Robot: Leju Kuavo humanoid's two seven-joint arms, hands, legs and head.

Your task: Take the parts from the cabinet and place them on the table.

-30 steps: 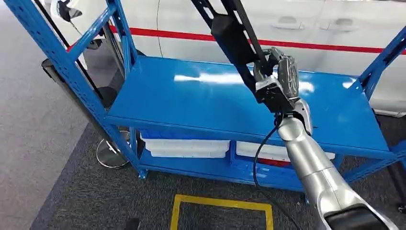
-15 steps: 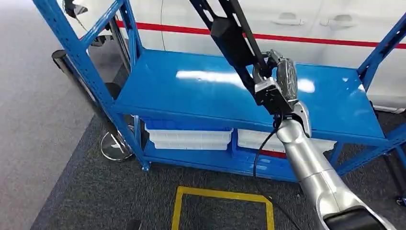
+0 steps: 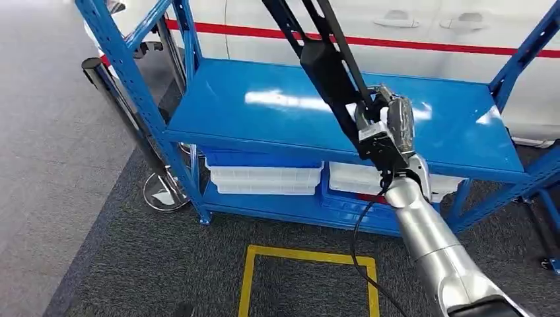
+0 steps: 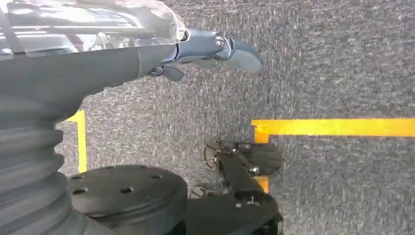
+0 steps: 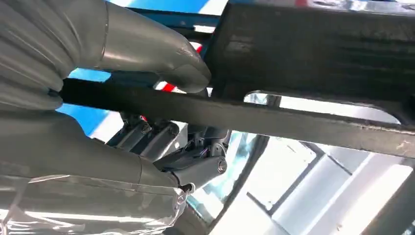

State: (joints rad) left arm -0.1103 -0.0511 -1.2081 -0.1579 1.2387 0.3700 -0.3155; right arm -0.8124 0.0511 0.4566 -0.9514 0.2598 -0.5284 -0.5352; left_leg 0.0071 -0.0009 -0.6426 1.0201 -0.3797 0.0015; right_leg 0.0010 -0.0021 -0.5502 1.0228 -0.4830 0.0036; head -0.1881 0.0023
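Head view has shifted vs. a sec ago: blue steel shelf rack (image 3: 277, 125) sits a bit further off and higher in frame, so the camera moved, not the rack. Right hand (image 3: 386, 125) grips the long black metal frame part (image 3: 328, 66), held above the shelf top (fingers wrapped round a bar, per wrist view). Part looks clear of the cabinet; carry to table comes next. Rack uprights flank the hand, a white car lies behind. Left hand (image 4: 215, 49) hangs over the floor, fingers apart, holding nothing.
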